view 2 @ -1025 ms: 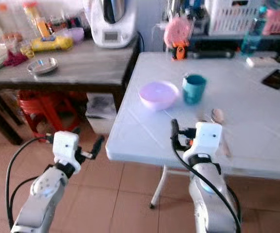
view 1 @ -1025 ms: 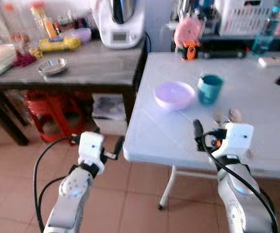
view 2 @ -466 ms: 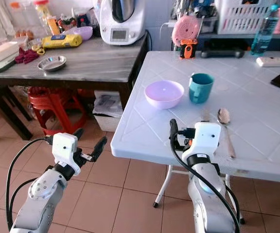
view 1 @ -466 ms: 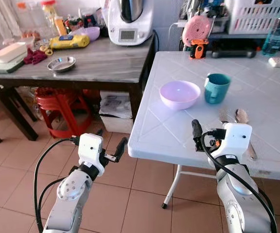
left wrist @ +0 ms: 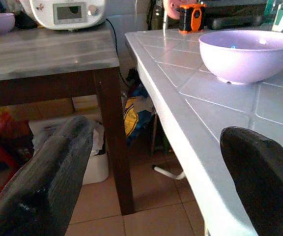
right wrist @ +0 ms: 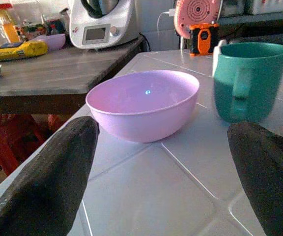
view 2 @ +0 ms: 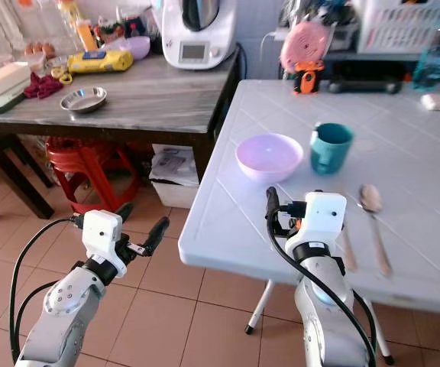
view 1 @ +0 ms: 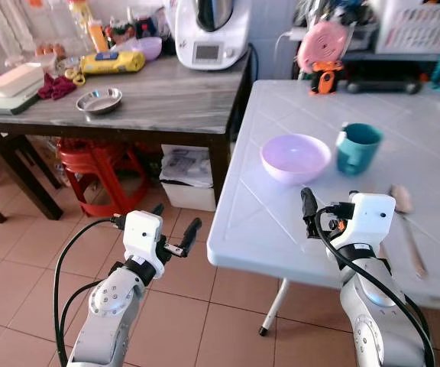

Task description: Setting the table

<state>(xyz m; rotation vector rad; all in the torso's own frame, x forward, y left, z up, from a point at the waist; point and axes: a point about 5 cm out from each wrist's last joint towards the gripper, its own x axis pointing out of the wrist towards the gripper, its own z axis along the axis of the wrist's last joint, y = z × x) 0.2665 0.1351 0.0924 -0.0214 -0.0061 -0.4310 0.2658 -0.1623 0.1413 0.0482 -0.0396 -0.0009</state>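
Centrally, right gripper (view 2: 270,208) raised over white table (view 2: 228,222), fingers apart, facing lilac bowl (right wrist: 144,101) and teal mug (right wrist: 247,78); left gripper (view 1: 176,228), lower left, apparently spread beside table edge.

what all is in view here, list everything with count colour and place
bowl: 1, lilac, white table, left of mug
mug: 1, teal, white table
spoon: 1, silver, white table, right of right gripper
white table: 1, white, on the right
wooden table: 1, grey top, on the left
steel dish: 1, silver, wooden table
appliance: 1, white, back of wooden table
stool: 1, red, under wooden table
left gripper: black, open, above floor
right gripper: black, open, over white table, facing bowl
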